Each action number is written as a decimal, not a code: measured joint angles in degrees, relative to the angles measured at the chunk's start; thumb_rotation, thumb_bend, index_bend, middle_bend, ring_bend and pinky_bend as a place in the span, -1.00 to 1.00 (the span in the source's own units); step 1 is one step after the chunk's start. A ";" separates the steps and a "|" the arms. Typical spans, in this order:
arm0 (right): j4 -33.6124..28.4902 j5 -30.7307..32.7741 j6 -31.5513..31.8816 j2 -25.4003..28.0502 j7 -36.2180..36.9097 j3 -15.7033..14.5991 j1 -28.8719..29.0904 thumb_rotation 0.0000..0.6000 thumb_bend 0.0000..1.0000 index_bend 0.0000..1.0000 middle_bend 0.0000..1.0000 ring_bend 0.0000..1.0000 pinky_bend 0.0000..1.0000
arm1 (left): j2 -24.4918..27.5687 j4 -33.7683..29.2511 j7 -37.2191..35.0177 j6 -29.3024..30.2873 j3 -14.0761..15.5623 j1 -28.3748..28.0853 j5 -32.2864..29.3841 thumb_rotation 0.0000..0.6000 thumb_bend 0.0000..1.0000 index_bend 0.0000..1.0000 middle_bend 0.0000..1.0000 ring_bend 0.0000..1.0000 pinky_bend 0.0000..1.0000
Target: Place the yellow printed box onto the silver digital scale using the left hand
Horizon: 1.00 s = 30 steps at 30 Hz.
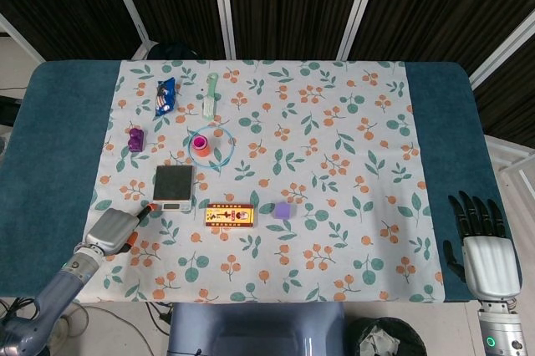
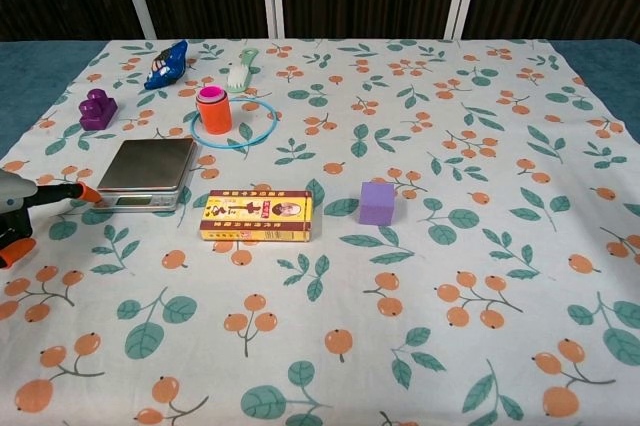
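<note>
The yellow printed box (image 1: 229, 216) (image 2: 257, 216) lies flat on the floral cloth, just right of and nearer than the silver digital scale (image 1: 174, 186) (image 2: 146, 172), whose dark platform is bare. My left hand (image 1: 113, 229) (image 2: 22, 211) hovers at the table's front left, left of the scale, holding nothing; its orange-tipped fingers point toward the scale. The right hand (image 1: 482, 247) hovers off the cloth at the far right, fingers spread and empty; the chest view does not show it.
A purple cube (image 1: 282, 210) (image 2: 377, 202) sits right of the box. Behind the scale are a pink cup (image 2: 213, 109) inside a blue ring (image 2: 240, 124), a purple toy (image 2: 97, 109), a blue packet (image 2: 166, 62) and a green brush (image 2: 241, 69).
</note>
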 measured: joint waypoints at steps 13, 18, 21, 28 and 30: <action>0.00 0.04 0.06 0.05 0.12 0.04 -0.01 1.00 0.03 -0.93 -0.87 -0.88 -0.97 | -0.19 0.09 1.20 -0.04 0.73 -0.72 -0.68 1.00 0.16 -0.61 0.63 0.38 0.28; 0.01 0.10 0.13 0.06 0.18 0.06 -0.04 1.00 0.03 -0.93 -0.87 -0.88 -0.97 | -0.36 0.12 1.88 0.28 0.87 -0.88 -1.46 1.00 0.16 -0.62 0.62 0.38 0.28; 0.01 0.07 0.18 0.05 0.20 0.09 -0.04 1.00 0.03 -0.93 -0.87 -0.88 -0.97 | -0.32 -0.10 2.14 0.68 0.86 -0.94 -1.59 1.00 0.15 -0.74 0.61 0.37 0.28; 0.03 0.08 0.13 0.04 0.17 0.06 -0.02 1.00 0.03 -0.93 -0.87 -0.88 -0.97 | 1.08 -3.27 1.42 4.42 -0.01 -0.47 -0.09 1.00 -0.12 -0.88 0.43 0.32 0.28; 0.01 0.06 0.11 0.09 0.17 0.04 -0.02 1.00 0.03 -0.93 -0.87 -0.88 -0.97 | 1.80 -4.88 0.68 6.93 -0.71 0.01 0.86 1.00 -0.25 -0.90 0.28 0.23 0.27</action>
